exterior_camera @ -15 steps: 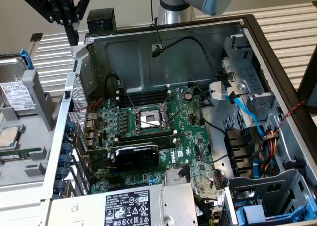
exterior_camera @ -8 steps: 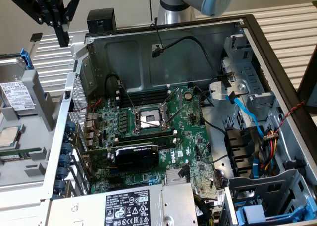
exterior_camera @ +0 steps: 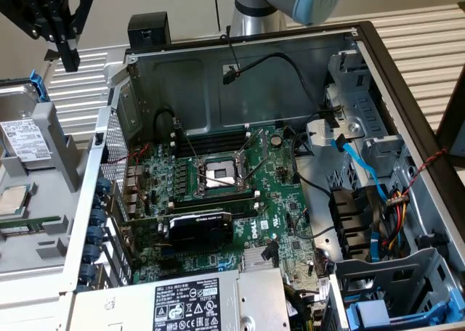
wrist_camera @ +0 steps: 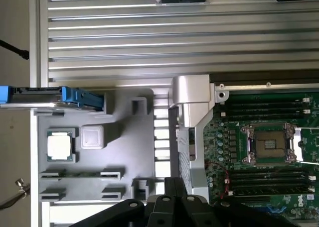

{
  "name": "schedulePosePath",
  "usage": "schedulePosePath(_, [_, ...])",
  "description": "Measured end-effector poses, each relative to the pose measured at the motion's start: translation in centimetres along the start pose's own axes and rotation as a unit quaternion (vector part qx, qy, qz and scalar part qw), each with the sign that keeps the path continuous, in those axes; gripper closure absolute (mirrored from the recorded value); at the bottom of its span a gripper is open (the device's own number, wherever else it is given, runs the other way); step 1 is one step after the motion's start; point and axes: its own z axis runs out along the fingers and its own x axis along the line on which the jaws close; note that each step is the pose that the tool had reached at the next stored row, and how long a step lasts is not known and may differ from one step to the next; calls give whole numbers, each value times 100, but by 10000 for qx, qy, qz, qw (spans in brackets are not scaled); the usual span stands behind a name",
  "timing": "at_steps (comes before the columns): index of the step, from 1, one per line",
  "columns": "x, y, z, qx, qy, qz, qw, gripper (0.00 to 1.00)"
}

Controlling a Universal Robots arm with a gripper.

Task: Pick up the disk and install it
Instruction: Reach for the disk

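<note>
The disk stands on edge in a slot of the grey holder tray at the exterior view's left, its white label facing sideways, toward the exterior camera, and its blue carrier showing at the far end. In the wrist view the disk is a thin silver strip between blue ends. My black gripper hangs high above the tray's far side, shut, with nothing in it. Its fingers are pressed together over the tray's edge beside the computer case, well apart from the disk.
A small square CPU chip lies in the tray near the disk. The open computer case holds the motherboard, loose cables and a metal drive cage on the exterior view's right. A grey power supply sits at the front.
</note>
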Motion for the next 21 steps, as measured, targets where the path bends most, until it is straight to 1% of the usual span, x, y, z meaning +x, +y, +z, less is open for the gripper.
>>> schedulePosePath(4, [142,-5,2,0,12,-17,10000,89])
schedulePosePath(6, [207,-7,3,1,23,-25,10000,89])
schedulePosePath(8, [262,-9,3,2,54,-31,10000,89])
schedulePosePath(9, [292,-10,4,3,78,-32,10000,89])
schedulePosePath(12, [394,-15,5,5,131,-32,9999,89])
schedulePosePath(16, [559,-21,8,5,157,-37,9999,89])
schedulePosePath(18, [609,6,10,4,161,-40,9999,89])
schedulePosePath(21, [630,128,14,5,164,-40,9999,89])
